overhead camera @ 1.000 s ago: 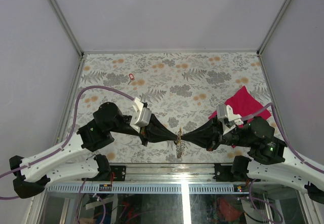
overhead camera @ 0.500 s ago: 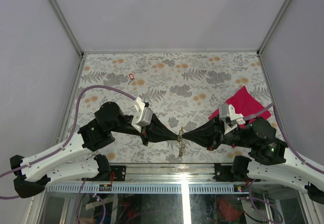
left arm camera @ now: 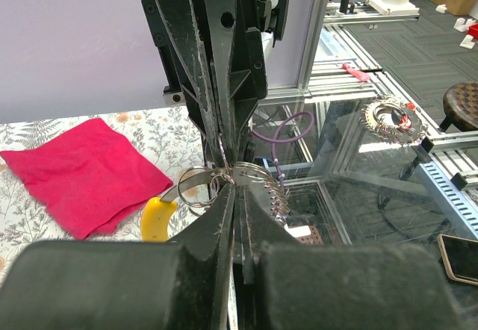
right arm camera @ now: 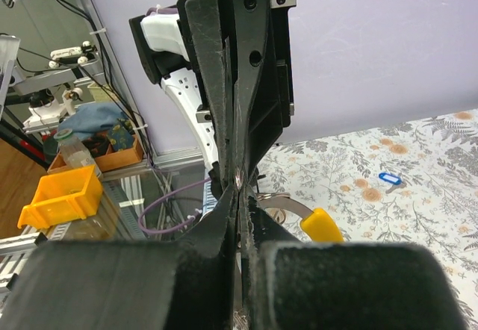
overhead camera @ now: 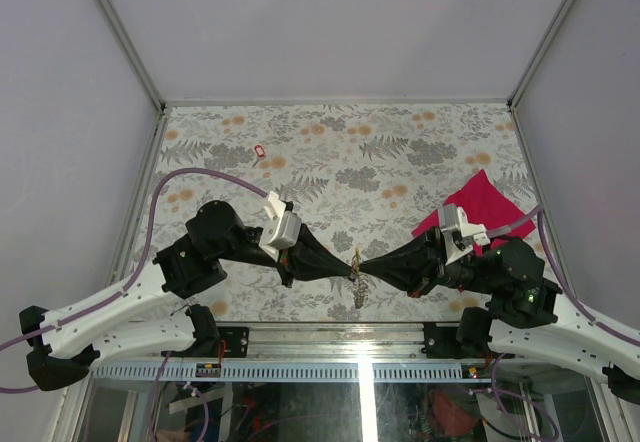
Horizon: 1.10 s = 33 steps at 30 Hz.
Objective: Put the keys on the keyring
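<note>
Keeps left gripper (overhead camera: 350, 260) and right gripper (overhead camera: 365, 263) clamped tip to tip on the keyring (left arm camera: 200, 183), nudges the pinch barely rightward, leaves red key (overhead camera: 260, 150) unthreaded, well apart.

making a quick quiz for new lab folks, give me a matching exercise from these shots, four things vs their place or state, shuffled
Things:
1 keyring
2 magenta cloth
3 loose key
4 left gripper

Place or state:
a flat on the table by the right arm
b alone on the table, far left
c held up where the two arms meet
d shut

Pairs: 1-c, 2-a, 3-b, 4-d
</note>
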Each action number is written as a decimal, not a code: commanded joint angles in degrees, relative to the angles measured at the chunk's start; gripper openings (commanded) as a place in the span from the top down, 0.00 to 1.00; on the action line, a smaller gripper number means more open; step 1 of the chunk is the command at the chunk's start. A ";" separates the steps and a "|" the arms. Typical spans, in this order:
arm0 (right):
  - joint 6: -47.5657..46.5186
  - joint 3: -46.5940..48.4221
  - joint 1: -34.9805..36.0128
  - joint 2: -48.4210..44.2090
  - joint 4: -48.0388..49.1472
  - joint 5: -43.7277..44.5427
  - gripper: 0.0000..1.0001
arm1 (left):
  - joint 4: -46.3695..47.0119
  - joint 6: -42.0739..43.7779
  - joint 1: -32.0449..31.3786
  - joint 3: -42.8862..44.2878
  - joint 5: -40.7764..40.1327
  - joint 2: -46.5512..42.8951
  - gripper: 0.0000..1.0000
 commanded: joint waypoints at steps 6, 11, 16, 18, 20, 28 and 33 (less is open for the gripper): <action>2.51 -1.18 0.27 -2.04 14.19 4.10 1.00 | 1.13 0.35 -0.46 2.08 0.12 0.58 1.00; 3.75 -3.55 0.24 -1.90 19.25 6.13 1.00 | 3.49 -0.77 -0.44 1.64 0.05 0.81 1.00; 4.32 -4.78 0.27 -1.09 22.56 5.93 1.00 | 4.77 -1.69 -0.42 1.15 -0.14 0.51 0.98; 3.99 -4.73 0.26 -1.27 22.48 5.71 1.00 | 4.76 -1.67 -0.46 0.94 -0.73 -0.23 0.96; 3.44 -4.72 0.26 -1.61 22.11 5.79 1.00 | 4.87 -1.72 -0.46 0.58 -1.30 -1.10 0.92; 1.09 -3.94 0.28 -2.97 18.78 5.06 1.00 | 7.49 -2.78 -0.45 -1.27 -5.41 -5.16 0.81; 0.51 -3.69 0.24 -3.10 18.27 4.58 1.00 | 12.08 -5.21 -0.40 -2.92 -6.53 -5.19 0.78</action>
